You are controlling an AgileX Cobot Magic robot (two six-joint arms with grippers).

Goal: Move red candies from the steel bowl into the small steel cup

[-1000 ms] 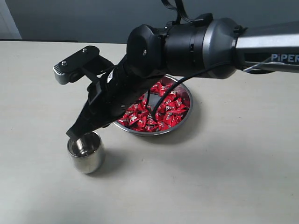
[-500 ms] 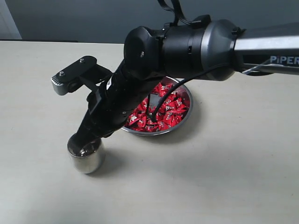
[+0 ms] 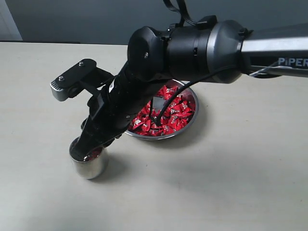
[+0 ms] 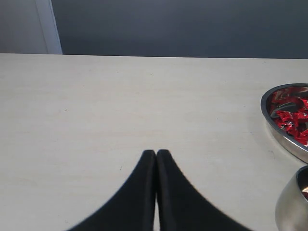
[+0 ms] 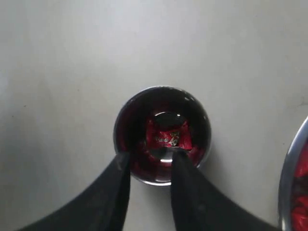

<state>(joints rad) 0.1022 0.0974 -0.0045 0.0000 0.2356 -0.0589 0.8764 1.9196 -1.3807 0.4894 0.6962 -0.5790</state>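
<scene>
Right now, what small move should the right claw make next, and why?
Probably lift the right claw straight up, clear of the small steel cup. Its jaws stand apart at the rim, and a red candy lies inside the cup, free of them, so the drop looks done.

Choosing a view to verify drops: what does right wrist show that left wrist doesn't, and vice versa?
Right wrist only: the inside of the small steel cup, a red candy lying in it, and the open right gripper over its rim. Left wrist only: the shut left gripper above bare table, plus the back wall. Both: a slice of the steel bowl holding red candies, and part of the cup.
</scene>
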